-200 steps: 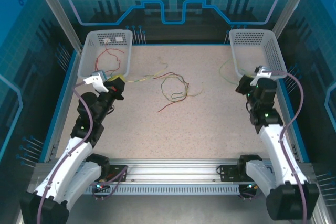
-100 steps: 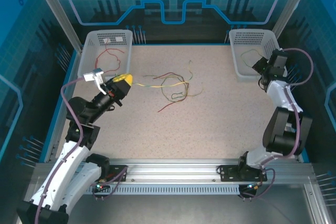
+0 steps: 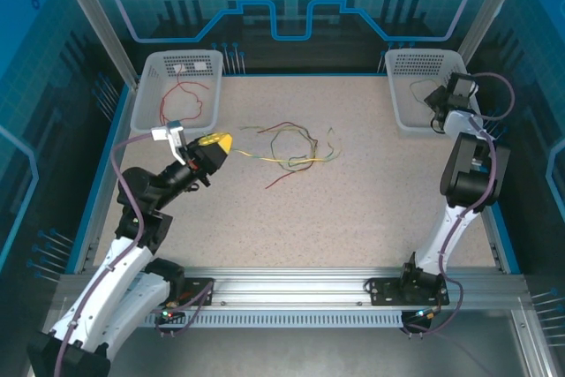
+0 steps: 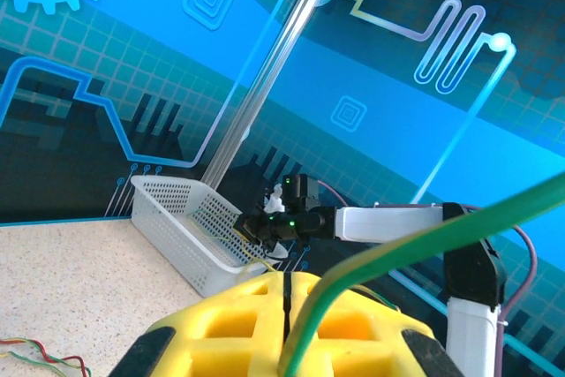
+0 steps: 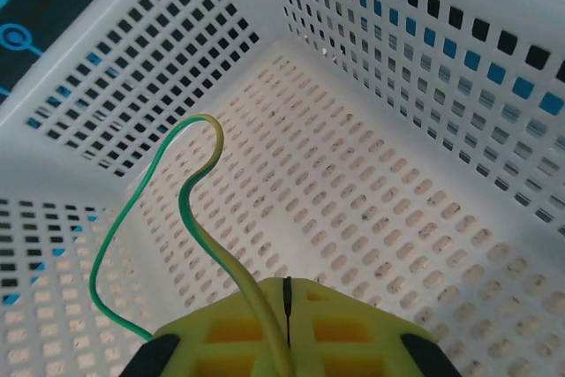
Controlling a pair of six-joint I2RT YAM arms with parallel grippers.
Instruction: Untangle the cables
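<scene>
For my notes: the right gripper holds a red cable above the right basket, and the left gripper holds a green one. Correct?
Not quite: the right gripper holds a yellow-green cable, not a red one, as the right wrist view shows. It is above the right basket, and the left gripper holds a green cable.

My left arm (image 3: pixel 124 258) and right arm (image 3: pixel 461 218) are white shells with black joints, and a thick purple-grey cable (image 3: pixel 119 158) runs along each. My left tool (image 3: pixel 226 141) and right tool (image 5: pixel 284 293) have chunky yellow fingers with square recesses. Small green lights (image 4: pixel 281 209) glow on my right wrist.
</scene>
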